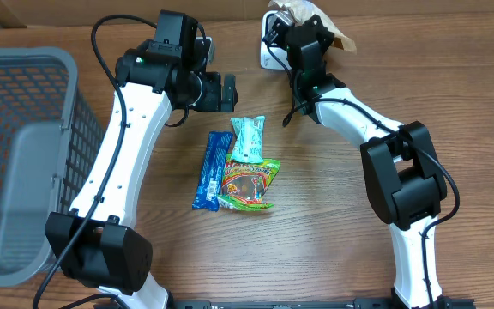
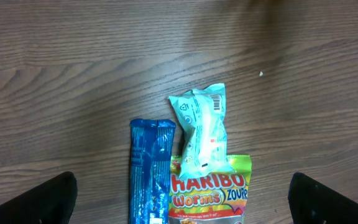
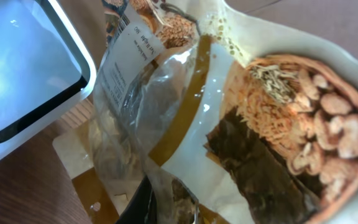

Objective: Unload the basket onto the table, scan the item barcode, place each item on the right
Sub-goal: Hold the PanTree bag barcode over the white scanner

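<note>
Tan and clear plastic, the snack bag fills the right wrist view. The right gripper is clamped on its lower edge and holds it just beside the white scanner at upper left, probably to bring its label to the window. The left gripper, jaws wide apart and empty, hangs over the mint packet at centre frame, seemingly ready for the next pick.

Crumpled clear-and-tan snack pouch, white label end just beside white scanner; nut picture showing.
</note>
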You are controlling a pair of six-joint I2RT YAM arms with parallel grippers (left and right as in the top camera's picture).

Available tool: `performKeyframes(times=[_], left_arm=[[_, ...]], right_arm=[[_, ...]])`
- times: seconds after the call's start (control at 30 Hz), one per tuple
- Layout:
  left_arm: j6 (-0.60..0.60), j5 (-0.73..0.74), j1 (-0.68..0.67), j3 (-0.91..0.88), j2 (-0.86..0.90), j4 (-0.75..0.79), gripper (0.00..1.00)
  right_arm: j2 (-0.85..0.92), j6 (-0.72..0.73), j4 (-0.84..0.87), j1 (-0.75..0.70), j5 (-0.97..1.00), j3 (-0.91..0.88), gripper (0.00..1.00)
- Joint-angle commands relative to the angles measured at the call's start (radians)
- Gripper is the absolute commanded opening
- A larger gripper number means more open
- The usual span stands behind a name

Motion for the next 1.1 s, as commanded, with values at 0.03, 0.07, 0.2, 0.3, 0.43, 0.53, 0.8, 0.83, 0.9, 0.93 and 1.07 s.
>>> performKeyframes(times=[0.03, 0.07, 0.2, 0.3, 0.43, 0.53, 0.8, 0.83, 0.9, 0.93, 1.07], left_arm=[[0.023, 0.008, -0.006, -0.004, 0.012, 0.0, 1.0], [0.023, 0.008, -0.006, -0.004, 0.012, 0.0, 1.0], [0.023, 0.008, -0.006, -0.004, 0.012, 0.0, 1.0], [0.023, 0.008, -0.006, -0.004, 0.012, 0.0, 1.0], [0.023, 0.008, -0.006, -0.004, 0.012, 0.0, 1.0], [0.023, 0.008, -0.006, -0.004, 0.012, 0.0, 1.0], [0.023, 0.008, -0.006, -0.004, 0.012, 0.006, 1.0], [0.024, 0.007, -0.006, -0.004, 0.012, 0.004, 1.0], [0.035, 0.007, -0.006, -0.004, 0.012, 0.003, 1.0], [0.034, 0.007, -0.006, -0.004, 0.012, 0.002, 1.0], [0.035, 0.007, -0.006, -0.004, 0.012, 0.0, 1.0]], right_arm=[[0.005, -0.048, -0.032, 0.0, -0.002, 0.02, 0.04], [0.005, -0.05, -0.032, 0.0, -0.001, 0.02, 0.04], [0.006, -0.097, -0.032, 0.0, -0.001, 0.02, 0.04], [0.006, -0.113, -0.032, 0.001, 0.0, 0.02, 0.04], [0.006, -0.261, -0.022, 0.009, 0.004, 0.02, 0.04], [0.006, -0.335, 0.009, 0.02, 0.003, 0.02, 0.04], [0.006, -0.432, 0.06, 0.027, -0.012, 0.02, 0.04], [0.006, -0.453, 0.059, 0.027, -0.023, 0.02, 0.04], [0.006, -0.458, 0.059, 0.027, -0.032, 0.02, 0.04], [0.006, -0.458, 0.059, 0.027, -0.031, 0.02, 0.04], [0.006, -0.458, 0.059, 0.027, -0.03, 0.02, 0.04]])
